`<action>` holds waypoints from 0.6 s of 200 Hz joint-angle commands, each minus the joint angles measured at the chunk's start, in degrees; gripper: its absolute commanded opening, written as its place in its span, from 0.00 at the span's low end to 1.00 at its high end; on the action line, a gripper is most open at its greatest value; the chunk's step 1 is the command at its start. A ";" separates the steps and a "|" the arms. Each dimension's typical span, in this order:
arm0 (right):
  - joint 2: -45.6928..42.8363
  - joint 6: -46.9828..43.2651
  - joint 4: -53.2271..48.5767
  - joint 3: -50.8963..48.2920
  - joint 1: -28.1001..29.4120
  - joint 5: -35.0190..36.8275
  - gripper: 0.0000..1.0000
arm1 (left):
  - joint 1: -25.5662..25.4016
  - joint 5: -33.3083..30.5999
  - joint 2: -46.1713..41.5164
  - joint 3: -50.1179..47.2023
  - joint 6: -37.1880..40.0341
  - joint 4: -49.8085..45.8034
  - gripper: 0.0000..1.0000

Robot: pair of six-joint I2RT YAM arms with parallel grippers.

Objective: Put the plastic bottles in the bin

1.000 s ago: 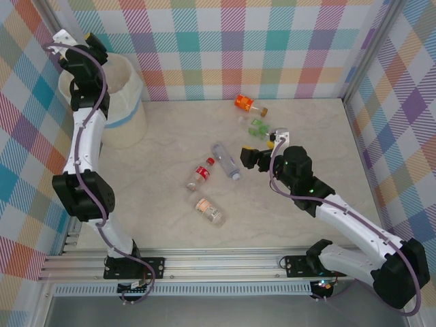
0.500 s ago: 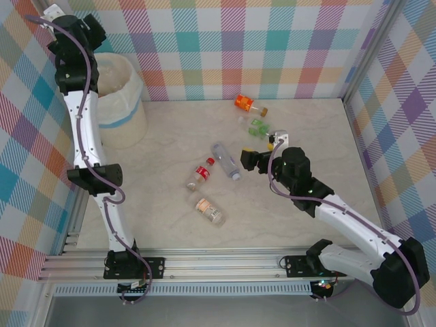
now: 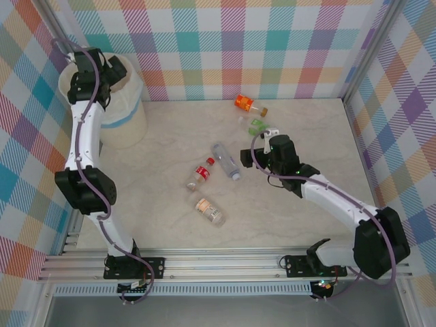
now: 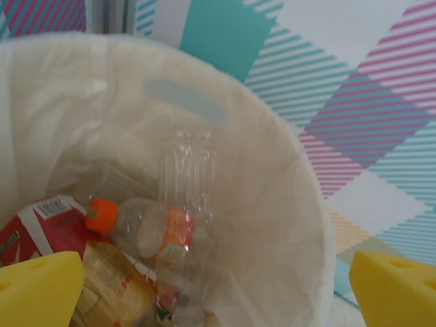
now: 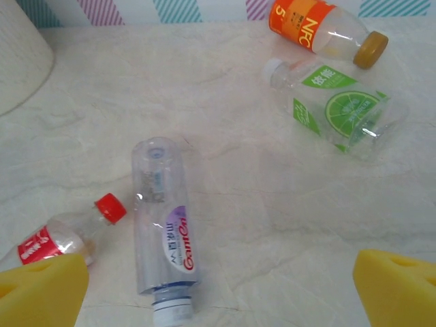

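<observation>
My left gripper (image 3: 117, 68) hangs open over the bin (image 3: 129, 112). In the left wrist view its yellow fingertips (image 4: 41, 289) stand wide apart above the bag-lined bin (image 4: 286, 225). Inside, a clear bottle (image 4: 185, 197) stands on end, free of the fingers, over an orange-capped bottle (image 4: 139, 228). My right gripper (image 3: 248, 158) is open, well above the table near the purple-labelled clear bottle (image 3: 225, 161) (image 5: 162, 225). On the table lie a red-capped bottle (image 3: 200, 175) (image 5: 65, 238), a peach-labelled bottle (image 3: 209, 210), a green-labelled bottle (image 3: 257, 126) (image 5: 334, 105) and an orange-labelled bottle (image 3: 248, 104) (image 5: 320, 30).
The bin stands at the back left against the checked wall (image 3: 272, 48). Red and yellow wrappers (image 4: 48, 231) lie at the bin's bottom. The aluminium rail (image 3: 218, 262) runs along the near edge. Bare marble tabletop (image 3: 306, 116) lies at the right.
The left gripper widened over the bin and its arm swung a little to the right. The right arm turned and lowered its gripper near the clear bottle.
</observation>
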 commanded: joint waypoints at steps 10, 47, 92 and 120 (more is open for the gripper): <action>6.72 -6.64 -4.61 6.73 -2.93 -5.01 1.00 | -0.56 2.98 -7.92 -7.29 -1.18 9.87 1.00; 17.33 -13.34 -10.46 16.33 -7.85 -9.57 1.00 | -0.56 4.15 -13.92 -14.93 -3.73 15.06 1.00; 30.31 -23.59 -20.89 30.14 -11.12 -8.87 1.00 | -0.55 7.30 -24.14 -25.02 -6.12 22.87 1.00; 36.23 -28.99 -26.71 37.19 -12.55 -6.28 1.00 | -0.56 8.26 -31.98 -32.06 -7.88 24.08 1.00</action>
